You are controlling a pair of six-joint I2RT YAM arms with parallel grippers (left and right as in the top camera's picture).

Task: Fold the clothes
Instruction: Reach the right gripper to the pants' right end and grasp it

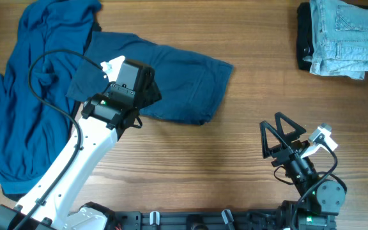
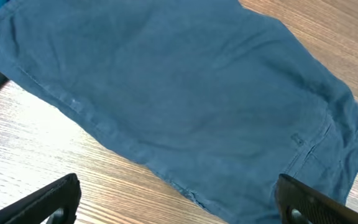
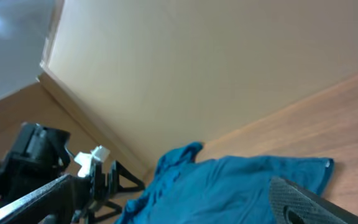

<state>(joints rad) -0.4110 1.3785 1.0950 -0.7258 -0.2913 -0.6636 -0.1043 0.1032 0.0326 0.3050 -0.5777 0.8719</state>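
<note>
A dark blue pair of shorts [image 1: 184,83] lies spread flat at the table's middle left. A brighter blue shirt [image 1: 30,96] lies crumpled at the far left, partly under the shorts. My left gripper [image 1: 142,86] hovers open over the shorts' near left edge. In the left wrist view the shorts [image 2: 191,93] fill the frame, and the open fingers [image 2: 179,205] straddle their hem without touching it. My right gripper [image 1: 283,137] is open and empty, raised at the front right. Its view [image 3: 179,205] looks across at the blue clothes [image 3: 241,186].
A folded pair of light denim jeans [image 1: 347,35] sits at the back right on a folded black garment [image 1: 304,38]. Bare wooden table [image 1: 248,96] lies between the shorts and the jeans. The left arm [image 3: 36,155] shows in the right wrist view.
</note>
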